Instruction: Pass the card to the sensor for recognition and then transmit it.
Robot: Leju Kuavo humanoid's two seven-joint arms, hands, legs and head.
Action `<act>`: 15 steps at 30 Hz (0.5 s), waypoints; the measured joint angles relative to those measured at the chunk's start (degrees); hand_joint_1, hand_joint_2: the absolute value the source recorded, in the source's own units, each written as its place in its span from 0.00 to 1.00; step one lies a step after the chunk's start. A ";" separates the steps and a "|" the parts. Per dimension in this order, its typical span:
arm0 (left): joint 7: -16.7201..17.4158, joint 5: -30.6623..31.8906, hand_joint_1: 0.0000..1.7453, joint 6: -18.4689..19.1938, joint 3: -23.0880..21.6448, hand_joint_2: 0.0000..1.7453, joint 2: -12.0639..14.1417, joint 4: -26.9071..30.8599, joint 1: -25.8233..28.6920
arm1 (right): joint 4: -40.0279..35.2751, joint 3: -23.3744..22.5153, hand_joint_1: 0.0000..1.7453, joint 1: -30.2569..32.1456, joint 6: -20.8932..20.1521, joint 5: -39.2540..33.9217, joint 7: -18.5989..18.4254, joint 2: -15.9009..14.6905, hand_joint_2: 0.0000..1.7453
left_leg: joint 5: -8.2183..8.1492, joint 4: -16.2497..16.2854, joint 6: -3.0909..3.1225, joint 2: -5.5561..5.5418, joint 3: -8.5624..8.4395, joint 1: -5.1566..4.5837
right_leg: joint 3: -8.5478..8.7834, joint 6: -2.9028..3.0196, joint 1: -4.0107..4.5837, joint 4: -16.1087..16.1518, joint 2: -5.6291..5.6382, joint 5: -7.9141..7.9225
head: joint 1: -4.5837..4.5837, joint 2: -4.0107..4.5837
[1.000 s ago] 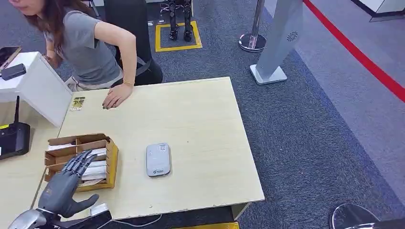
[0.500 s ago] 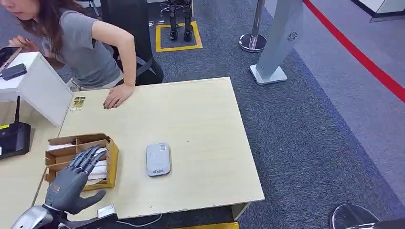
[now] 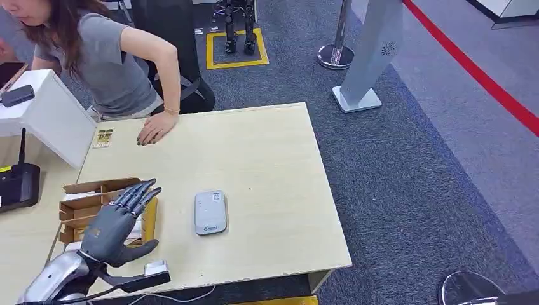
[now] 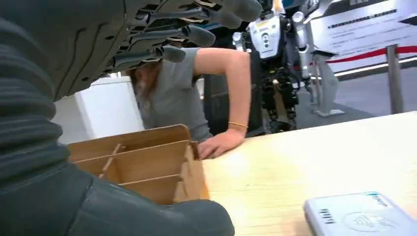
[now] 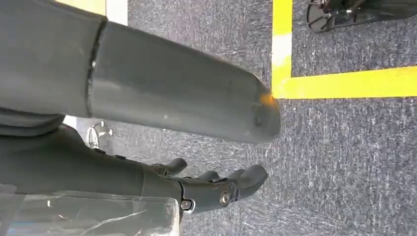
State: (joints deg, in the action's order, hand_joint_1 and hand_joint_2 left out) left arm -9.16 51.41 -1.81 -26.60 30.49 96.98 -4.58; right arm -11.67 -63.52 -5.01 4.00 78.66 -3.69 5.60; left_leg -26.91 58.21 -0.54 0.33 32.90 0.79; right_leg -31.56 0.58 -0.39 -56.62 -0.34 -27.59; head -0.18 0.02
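Note:
A brown cardboard box (image 3: 86, 203) with divided compartments stands at the table's near left, and white cards (image 3: 135, 234) in it are mostly hidden. My left hand (image 3: 118, 222) hovers over the box, fingers spread and straight, holding nothing. The left wrist view shows the box (image 4: 142, 164) below my fingers (image 4: 187, 34). The grey-white card sensor (image 3: 210, 211) lies flat on the table to the right of the box, also seen as the sensor (image 4: 361, 219). My right hand (image 5: 211, 189) hangs over the carpet with its fingers loosely apart and nothing in them.
A person (image 3: 114, 63) leans over the table's far left edge with a hand (image 3: 154, 130) flat on the light wooden table (image 3: 267, 159). A small card (image 3: 102, 137) lies beside it. A white box (image 3: 47, 114) and a black device (image 3: 18, 186) stand at left.
My left hand has moved forward and to the right, over the box toward its right edge. The person has shifted a little; their hand stays on the table.

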 joint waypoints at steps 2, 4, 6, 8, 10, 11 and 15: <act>0.00 -0.09 0.00 0.00 -1.29 1.00 -0.24 -1.22 -0.83 | 0.00 0.04 0.00 0.00 0.07 0.02 -0.20 0.00 0.00 | 0.00 0.01 0.00 0.00 0.00 0.00 | 0.00 0.00 0.00 0.00 0.00 0.00 | 0.00 0.00; 0.00 -0.17 0.00 0.00 -2.18 1.00 -0.33 -1.99 -1.14 | 0.00 0.07 0.00 0.01 0.09 0.02 -0.20 0.00 0.00 | 0.00 0.01 0.00 0.00 0.00 0.00 | -0.02 0.00 0.00 0.00 0.01 0.00 | 0.00 0.00; 0.00 -0.20 0.00 0.00 -2.60 1.00 -0.48 -2.62 -1.41 | 0.00 0.09 0.00 0.03 0.15 0.02 -0.22 0.00 0.00 | 0.00 0.01 0.00 0.00 0.01 0.00 | -0.03 0.01 0.00 0.00 0.01 0.00 | 0.02 0.00; 0.00 -0.22 0.00 0.00 -3.06 1.00 -0.57 -3.15 -1.68 | 0.00 0.11 0.00 0.02 0.22 0.02 -0.22 -0.02 0.00 | -0.01 0.01 0.00 0.00 0.01 0.01 | -0.03 0.01 0.00 0.00 0.01 -0.01 | 0.02 0.00; 0.00 -0.37 0.00 0.00 -3.36 1.00 -0.63 -3.54 -1.77 | 0.00 0.11 0.00 0.04 0.26 0.02 -0.22 -0.02 0.00 | -0.01 0.01 0.00 0.01 0.01 0.01 | -0.03 0.01 0.00 0.00 0.02 -0.01 | 0.02 0.00; 0.00 -0.37 0.00 0.00 -3.56 1.00 -0.70 -3.69 -1.78 | 0.00 0.11 0.00 0.06 0.35 0.02 -0.31 -0.02 0.00 | -0.01 0.00 0.00 0.01 0.01 0.01 | -0.03 0.01 0.00 0.00 0.02 -0.01 | 0.02 0.00; 0.02 -0.17 0.00 -0.31 -4.52 1.00 -1.22 -4.81 -1.76 | 0.00 0.13 0.00 0.07 0.39 0.39 -1.18 -0.02 0.00 | -0.01 0.00 0.00 0.00 0.01 0.00 | -0.02 0.00 0.00 0.00 0.01 -0.01 | 0.02 0.00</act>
State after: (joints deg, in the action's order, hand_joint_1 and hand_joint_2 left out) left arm -9.14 51.23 -2.12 -31.13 29.27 92.17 -6.34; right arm -11.67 -63.39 -4.95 4.39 79.06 -4.88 5.57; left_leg -26.92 58.21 -0.54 0.33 32.91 0.79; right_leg -31.57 0.58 -0.39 -56.62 -0.32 -27.60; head -0.15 0.02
